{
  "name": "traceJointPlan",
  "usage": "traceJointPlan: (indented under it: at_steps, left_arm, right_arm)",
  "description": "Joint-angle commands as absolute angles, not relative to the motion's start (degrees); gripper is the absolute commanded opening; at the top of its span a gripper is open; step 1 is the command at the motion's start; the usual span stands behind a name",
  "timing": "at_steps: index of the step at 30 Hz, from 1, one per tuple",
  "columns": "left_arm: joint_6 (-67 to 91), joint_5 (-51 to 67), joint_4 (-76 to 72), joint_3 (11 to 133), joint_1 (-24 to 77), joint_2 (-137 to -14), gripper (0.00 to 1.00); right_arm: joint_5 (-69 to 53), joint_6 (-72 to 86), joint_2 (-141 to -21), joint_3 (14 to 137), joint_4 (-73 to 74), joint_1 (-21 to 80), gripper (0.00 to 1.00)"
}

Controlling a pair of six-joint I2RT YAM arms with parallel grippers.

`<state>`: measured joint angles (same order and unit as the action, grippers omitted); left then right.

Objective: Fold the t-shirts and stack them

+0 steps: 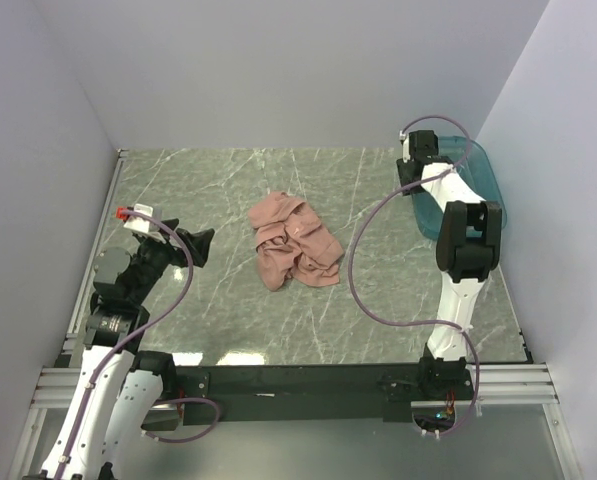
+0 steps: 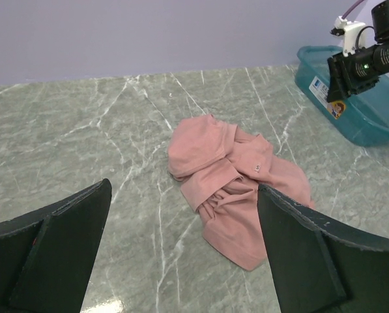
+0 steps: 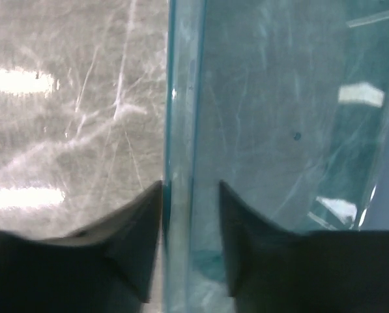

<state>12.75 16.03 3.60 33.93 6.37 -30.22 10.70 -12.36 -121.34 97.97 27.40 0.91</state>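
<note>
A crumpled salmon-pink t-shirt (image 1: 294, 241) lies in a heap near the middle of the grey marble-patterned table (image 1: 208, 180), touched by neither arm. At the table's left side we see the left gripper (image 1: 198, 246) facing the shirt from well apart, its jaws spread wide and empty. At the far right corner the right gripper (image 3: 191, 187) sits astride the wall of a teal plastic bin (image 1: 484, 168), fingers partly apart, one on each side; we cannot tell whether they pinch it.
</note>
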Motion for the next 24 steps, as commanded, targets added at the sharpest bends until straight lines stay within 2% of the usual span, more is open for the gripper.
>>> traceJointPlan:
  at_steps: [1, 3, 8, 12, 17, 20, 24]
  left_arm:
    - [12.13, 18.72, 0.44, 33.22, 6.5, -30.93, 0.99]
    - [12.3, 19.42, 0.44, 33.13, 6.5, -31.29, 0.99]
    - [12.66, 22.41, -1.49, 32.96, 6.5, -32.61, 0.99]
    - [12.92, 23.29, -1.32, 33.13, 6.5, -33.49, 0.99]
    - [12.75, 23.12, -1.06, 33.22, 6.59, -33.84, 0.99]
    - [12.48, 22.76, -0.7, 33.4, 6.5, -34.19, 0.99]
    - [12.22, 22.24, -0.53, 33.4, 6.59, -34.19, 0.99]
  right_arm:
    - [4.58, -18.62, -116.29, 98.79, 26.98, 0.97, 0.56]
    - [2.39, -20.65, -112.61, 97.04, 26.2, 0.97, 0.73]
    - [0.09, -24.78, -103.91, 95.19, 27.5, 2.46, 0.82]
    - [-9.47, -30.39, -97.93, 93.26, 31.79, 6.93, 0.83]
    - [-33.79, -53.14, -92.47, 87.04, 43.14, 19.47, 0.82]
    - [-33.76, -56.52, -90.18, 82.2, 39.3, 28.87, 0.82]
    - [-19.66, -50.73, -97.53, 86.47, 33.33, 37.6, 0.79]
